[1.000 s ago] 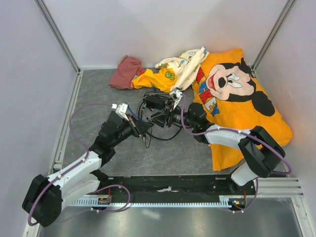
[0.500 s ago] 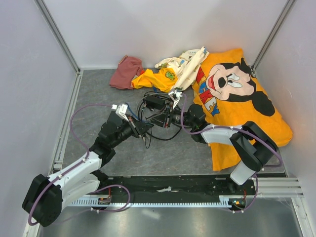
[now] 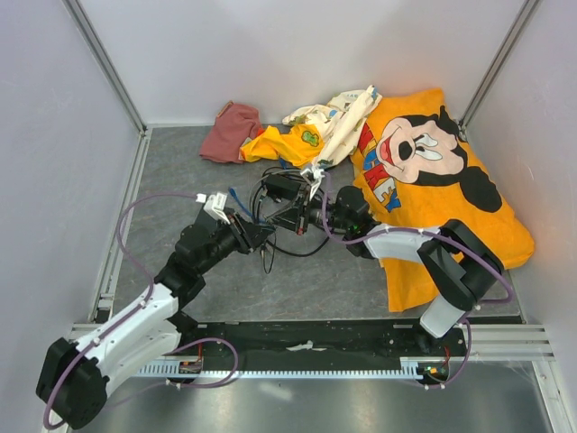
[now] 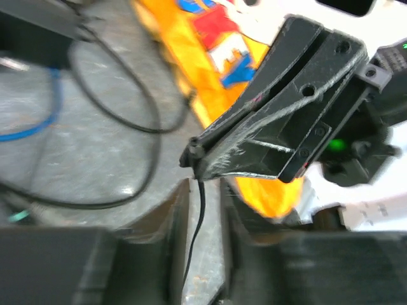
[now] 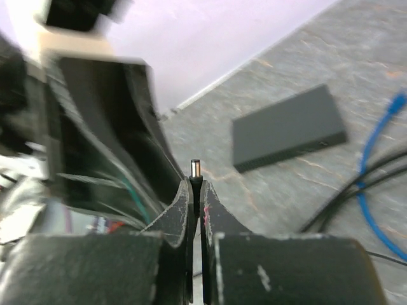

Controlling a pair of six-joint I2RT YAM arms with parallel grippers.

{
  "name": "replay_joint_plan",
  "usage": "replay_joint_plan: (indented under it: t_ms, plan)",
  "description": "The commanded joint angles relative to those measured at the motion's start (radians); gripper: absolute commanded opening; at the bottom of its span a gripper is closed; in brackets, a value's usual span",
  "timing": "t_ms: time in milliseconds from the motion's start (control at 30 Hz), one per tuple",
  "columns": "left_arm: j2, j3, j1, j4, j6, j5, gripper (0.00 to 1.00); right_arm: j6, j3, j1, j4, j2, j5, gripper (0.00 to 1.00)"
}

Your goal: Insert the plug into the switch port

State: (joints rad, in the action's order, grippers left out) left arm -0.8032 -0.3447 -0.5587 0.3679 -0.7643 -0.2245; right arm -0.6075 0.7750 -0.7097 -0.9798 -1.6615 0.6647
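The switch point(image 5: 289, 130) is a flat dark box on the grey floor, mostly hidden under the left arm in the top view point(image 3: 282, 187). The bright-blue cable point(image 5: 372, 171) lies loose to its right; its blurred end, the plug point(image 5: 399, 98), is free of both grippers. My right gripper point(image 5: 196, 184) is shut on the metal-tipped end of a thin black cable point(image 5: 196, 168). That black cable point(image 4: 201, 210) hangs down from the right gripper point(image 4: 196, 154) through the gap of my left gripper point(image 4: 203, 190), which is open and not pinching it.
Loops of black cable point(image 4: 137, 121) lie around another black box. An orange printed shirt point(image 3: 451, 207) covers the right side under the right arm. More clothes point(image 3: 270, 135) are heaped at the back wall. Walls enclose the floor on three sides.
The right gripper has closed on the black cable's metal-tipped end. The left gripper has opened off that cable and its arm has drawn back a little to the left.
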Motion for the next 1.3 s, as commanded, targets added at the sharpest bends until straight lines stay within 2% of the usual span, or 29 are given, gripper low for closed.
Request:
replay_joint_plan:
  t_ms: [0, 33, 200, 233, 300, 333, 400, 433, 533, 667, 900, 1067, 1267]
  plan:
    - [0.053, -0.173, 0.008, -0.356, 0.147, 0.223, 0.43, 0.248, 0.125, -0.004, 0.265, -0.017, -0.071, 0.0]
    - [0.045, -0.206, 0.014, -0.432, 0.186, 0.317, 0.5, 0.321, 0.144, -0.005, 0.338, -0.026, -0.091, 0.0]
    - [-0.053, -0.401, 0.08, -0.688, 0.25, 0.427, 0.63, 0.494, 0.285, -0.007, 0.513, -0.142, -0.146, 0.0]
    - [-0.1, -0.448, 0.129, -0.739, 0.267, 0.424, 0.68, 0.512, 0.306, -0.005, 0.553, -0.161, -0.148, 0.0]
    - [-0.149, -0.491, 0.192, -0.779, 0.286, 0.392, 0.74, 0.566, 0.361, -0.007, 0.584, -0.217, -0.143, 0.0]
    - [-0.193, -0.522, 0.26, -0.788, 0.31, 0.346, 0.78, 0.583, 0.381, -0.011, 0.624, -0.234, -0.146, 0.0]
    - [-0.244, -0.546, 0.328, -0.81, 0.335, 0.308, 0.82, 0.635, 0.432, -0.019, 0.662, -0.277, -0.158, 0.0]
    - [-0.307, -0.571, 0.386, -0.813, 0.347, 0.257, 0.82, 0.65, 0.444, -0.03, 0.682, -0.287, -0.181, 0.0]
    - [-0.405, -0.626, 0.436, -0.825, 0.393, 0.241, 0.83, 0.681, 0.489, -0.06, 0.688, -0.331, -0.211, 0.0]
    - [-0.601, -0.694, 0.471, -0.845, 0.419, 0.243, 0.83, 0.709, 0.587, -0.1, 0.734, -0.4, -0.264, 0.0]
    - [-0.802, -0.801, 0.522, -0.865, 0.511, 0.286, 0.82, 0.733, 0.74, -0.142, 0.811, -0.515, -0.333, 0.0]
    - [-0.892, -0.864, 0.556, -0.868, 0.543, 0.177, 0.82, 0.77, 0.794, -0.151, 0.869, -0.567, -0.352, 0.0]
    - [-0.962, -0.866, 0.589, -0.865, 0.554, 0.146, 0.82, 0.804, 0.857, -0.155, 0.926, -0.627, -0.396, 0.0]
